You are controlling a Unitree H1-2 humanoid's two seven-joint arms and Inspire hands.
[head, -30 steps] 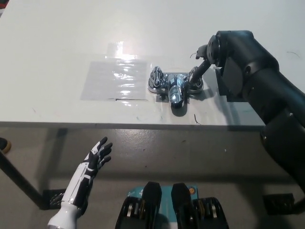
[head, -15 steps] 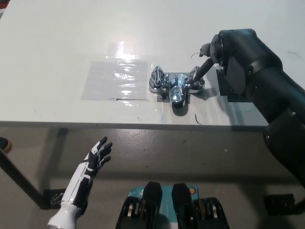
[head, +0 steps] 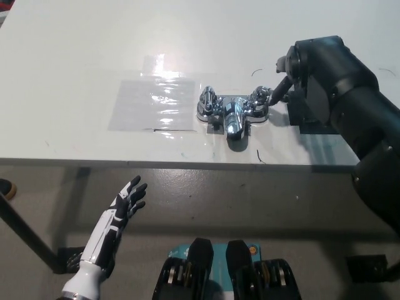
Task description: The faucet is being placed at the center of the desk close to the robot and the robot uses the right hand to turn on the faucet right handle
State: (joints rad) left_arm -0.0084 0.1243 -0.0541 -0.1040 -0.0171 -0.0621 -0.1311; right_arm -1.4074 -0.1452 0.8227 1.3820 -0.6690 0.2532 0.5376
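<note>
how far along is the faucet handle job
Done: the faucet sits on the desk near its front edge. In hand: the black right hand is at the right handle. Under way: the turn itself, with the handle swung out to the right. The white left hand rests open below the desk.

My left hand [head: 122,209]: slim white shell, black panels, dark fingers. My right hand [head: 307,74] and right arm [head: 369,131]: all black, bulky rounded matte casings, small grey piece at the hand's top.

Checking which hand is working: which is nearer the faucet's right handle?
Right. The black right hand is beside the right handle, seemingly touching it; the white left hand hangs open below the desk edge, well away.
</note>
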